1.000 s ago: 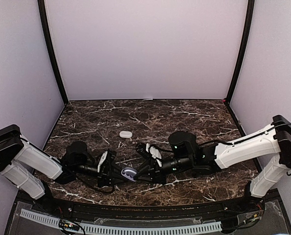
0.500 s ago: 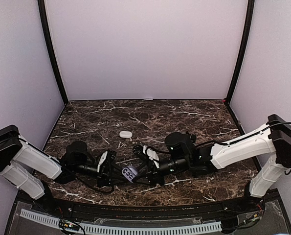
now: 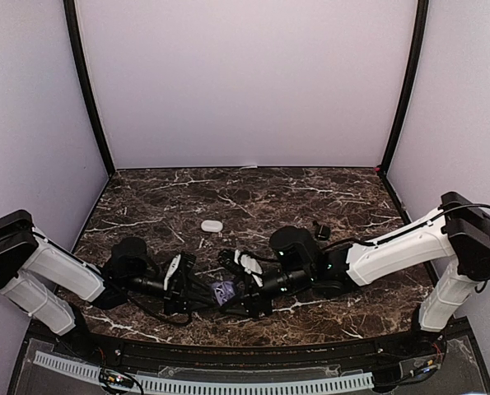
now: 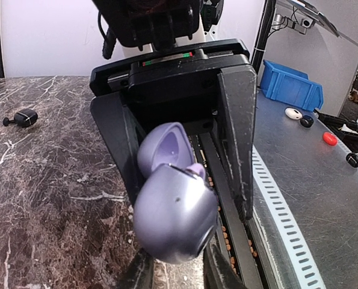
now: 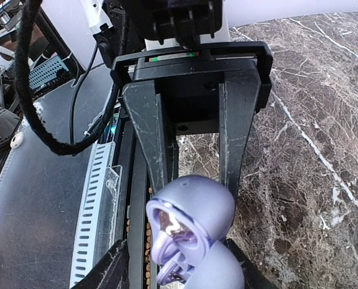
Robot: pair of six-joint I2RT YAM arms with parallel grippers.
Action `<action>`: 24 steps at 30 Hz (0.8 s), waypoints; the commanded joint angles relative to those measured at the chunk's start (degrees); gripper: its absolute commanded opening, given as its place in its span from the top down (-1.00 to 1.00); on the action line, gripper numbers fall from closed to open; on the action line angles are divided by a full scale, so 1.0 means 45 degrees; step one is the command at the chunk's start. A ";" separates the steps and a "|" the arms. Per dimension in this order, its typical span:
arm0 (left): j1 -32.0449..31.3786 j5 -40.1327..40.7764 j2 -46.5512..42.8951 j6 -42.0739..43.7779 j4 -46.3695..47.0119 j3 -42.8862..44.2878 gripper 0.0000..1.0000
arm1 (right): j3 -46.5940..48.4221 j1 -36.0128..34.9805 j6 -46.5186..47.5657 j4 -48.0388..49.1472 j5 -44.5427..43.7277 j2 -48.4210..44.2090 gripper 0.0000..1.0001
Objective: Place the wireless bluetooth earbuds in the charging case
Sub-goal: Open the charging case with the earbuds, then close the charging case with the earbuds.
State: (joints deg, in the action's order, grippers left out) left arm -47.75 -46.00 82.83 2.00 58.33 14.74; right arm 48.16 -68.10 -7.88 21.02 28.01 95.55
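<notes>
Buds go into the case, and this looks like the part where one is being set in; the purple case (image 4: 175,223) is held well above the table (image 3: 310,189), not touching it; its lid (image 4: 160,144) is tipped open; the left pincer (image 5: 197,177) has the case pinched by its sides, jaws partly closed on it; a small purple bud (image 4: 195,171) pokes up where lid and bottom meet, so I think it sits in its hole, but I cannot tell if it is all the way down; the right pincer (image 4: 188,198) faces the case nose to nose, jaws spread wider than the case, holding nothing.

Next, I think, the right pincer should pull straight back and not sideways; one of its fingers stands on each side of the case, and a bump could knock the bud out; then it needs another bud; a dark bud (image 4: 23,117) lies alone on the table, well apart from both pincers; the left pincer should hold the case level with the lid open.

Room is tight here; the case is near the front edge of the table, with the slotted strip (image 3: 228,383) just past it, so a dropped bud could roll off that way; toward the back the table is wide; a white case (image 3: 211,225) lies there, well apart from the pincers; the walls are far off too.
</notes>
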 commanded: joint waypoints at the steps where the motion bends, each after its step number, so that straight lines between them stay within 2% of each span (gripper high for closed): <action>1: 0.0059 0.0439 0.0215 -0.0314 0.0423 0.0353 0.40 | 0.0456 -0.0424 -0.0065 0.0513 0.0225 0.0291 0.01; 5: 0.0083 0.0461 0.0268 -0.0402 0.0433 0.0396 0.39 | 0.0742 -0.0431 -0.0345 0.0196 -0.0466 0.0525 0.13; 11: 0.0195 0.0118 0.0020 -0.0590 0.0958 0.0130 0.25 | 0.0554 -0.0397 -0.0534 0.0189 -0.0931 0.0461 0.37; 17: 0.0278 -0.2760 0.0236 -0.1140 0.2996 -0.0297 0.15 | 0.0668 -0.0380 -0.0108 -0.0013 0.0052 0.0426 0.52; 21: 0.0278 -0.3562 0.0464 -0.1225 0.3423 -0.0274 0.08 | 0.0766 -0.0395 0.0200 -0.0169 0.0756 0.0462 0.52; 24: 0.0278 -0.3756 0.0726 -0.1082 0.3011 -0.0059 0.10 | 0.0821 -0.0393 0.0293 -0.0274 0.0823 0.0469 0.52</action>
State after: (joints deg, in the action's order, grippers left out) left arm -46.61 -57.60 84.97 -2.61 69.63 14.06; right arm 50.06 -69.47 -7.99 19.35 29.32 97.51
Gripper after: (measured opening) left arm 0.459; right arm 0.297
